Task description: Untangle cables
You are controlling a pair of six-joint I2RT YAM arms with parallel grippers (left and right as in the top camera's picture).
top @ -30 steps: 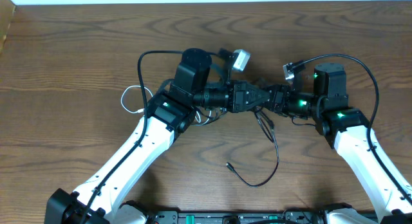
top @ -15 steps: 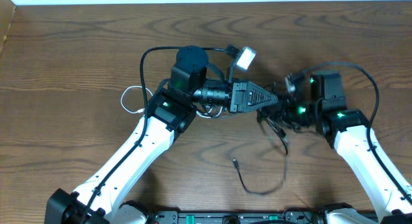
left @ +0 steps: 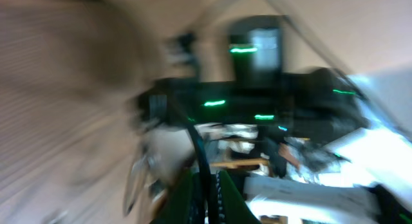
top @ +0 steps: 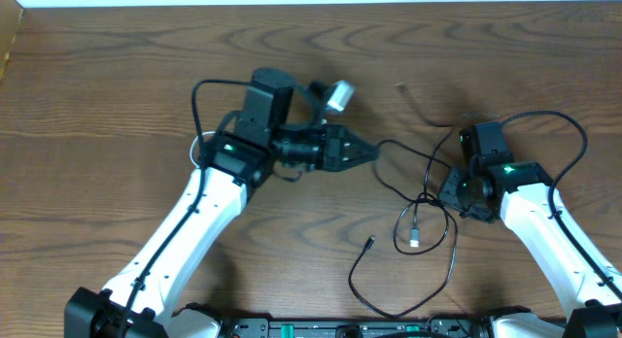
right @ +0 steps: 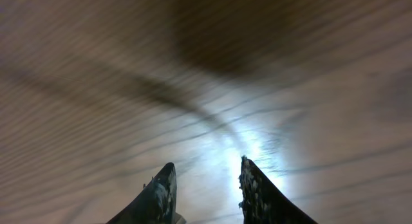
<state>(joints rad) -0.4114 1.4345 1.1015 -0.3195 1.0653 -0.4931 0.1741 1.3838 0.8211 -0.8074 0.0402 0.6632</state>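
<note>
**benchwatcher:** Standing by the brown wooden table [top: 117, 47]. The left gripper [top: 372, 150] is pinched tight on a bend partway along the thin black cable [top: 408, 144]. From there the cord runs right and drops into a loose loop mid-table, with its silver plug [top: 416, 238] lying inside the loop. The other tail curls toward the front edge. I can't make out the white cord from here.

**cordnerd:** And the right gripper [right: 206, 163]?

**benchwatcher:** Fingers partway apart, nothing between them, hovering near the loop. Looks like the pull-apart step to me. I'd guess the left gripper next needs to draw the cable left, away from the right gripper, so the crossing opens.
</note>
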